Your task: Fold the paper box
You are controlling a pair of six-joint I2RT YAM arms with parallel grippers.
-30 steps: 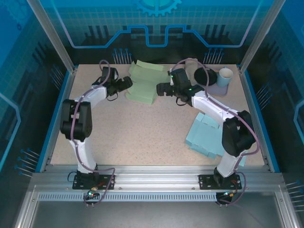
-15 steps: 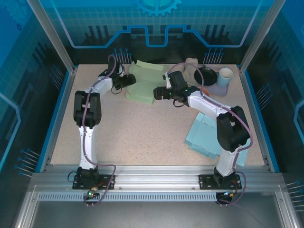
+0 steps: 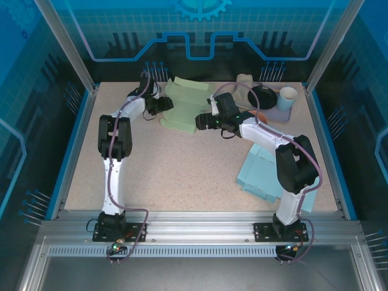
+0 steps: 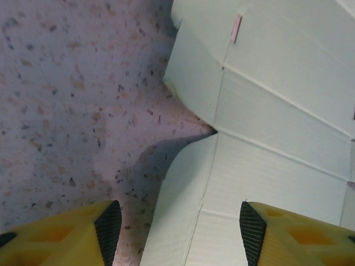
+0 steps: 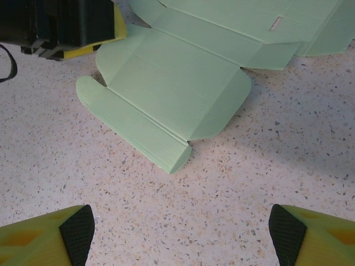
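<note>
The paper box [image 3: 185, 104] is a flat pale green sheet with creased flaps, lying at the back middle of the table. My left gripper [image 3: 162, 107] is at its left edge. In the left wrist view the left gripper [image 4: 180, 233] stands open astride a raised flap [image 4: 188, 221] of the paper box [image 4: 277, 122], and neither pad touches it. My right gripper [image 3: 203, 121] is at the box's near right corner. In the right wrist view the right gripper [image 5: 183, 233] is wide open over bare table, a short way from the folded flap [image 5: 138, 124] of the paper box [image 5: 183, 66].
A pile of flat light blue boxes [image 3: 264, 173] lies at the right near the right arm. A black bowl [image 3: 262, 96], a light blue cup [image 3: 288, 97] and a beige object [image 3: 244, 80] stand at the back right. The speckled table [image 3: 170, 170] is bare in the middle.
The left arm has lowered its gripper at the box's left edge. The right gripper has slid a little left toward the box's near corner.
</note>
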